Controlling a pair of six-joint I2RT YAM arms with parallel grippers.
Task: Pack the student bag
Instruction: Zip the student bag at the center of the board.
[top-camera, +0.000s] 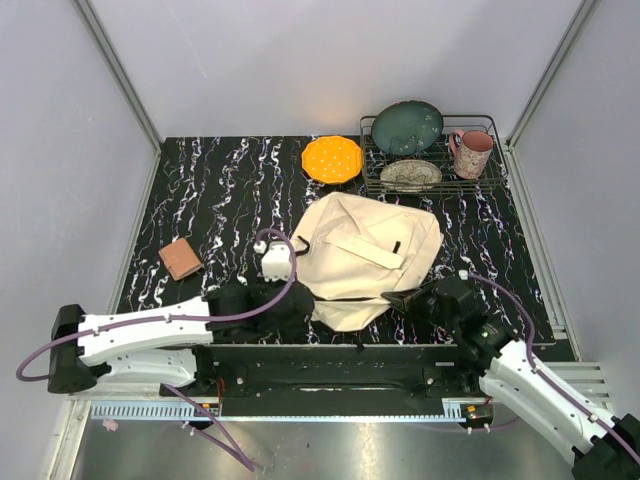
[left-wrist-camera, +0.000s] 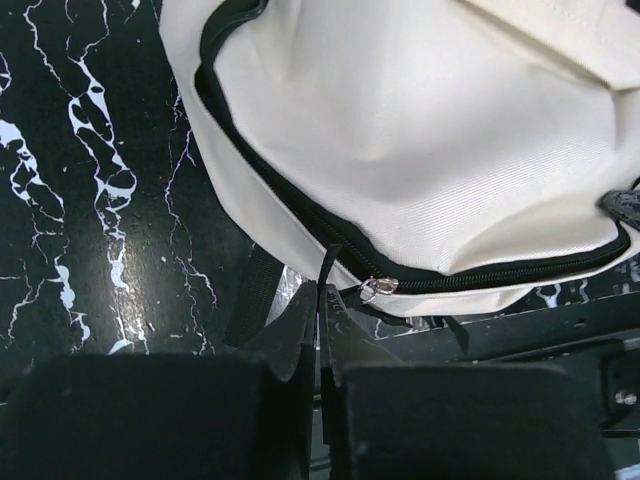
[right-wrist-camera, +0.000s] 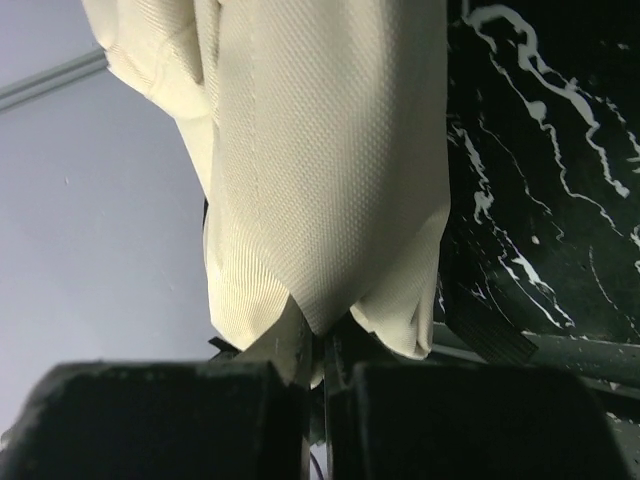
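Note:
The student bag (top-camera: 372, 255), a cream-beige fabric backpack, lies flat in the middle of the black marbled table. At the bag's near left edge my left gripper (top-camera: 303, 303) is shut. In the left wrist view the left gripper (left-wrist-camera: 320, 296) pinches a thin black zipper pull (left-wrist-camera: 328, 266), just beside the metal slider (left-wrist-camera: 379, 288) on the black zipper. At the near right corner my right gripper (top-camera: 397, 297) is shut too. In the right wrist view the right gripper (right-wrist-camera: 326, 340) clamps a fold of the bag's cream fabric (right-wrist-camera: 320, 150), which rises above the jaws.
A small brown book (top-camera: 181, 258) lies on the left of the table. At the back sit an orange plate (top-camera: 332, 158) and a wire dish rack (top-camera: 488, 180) holding a green plate (top-camera: 408, 127), a patterned bowl (top-camera: 411, 174) and a pink mug (top-camera: 473, 152).

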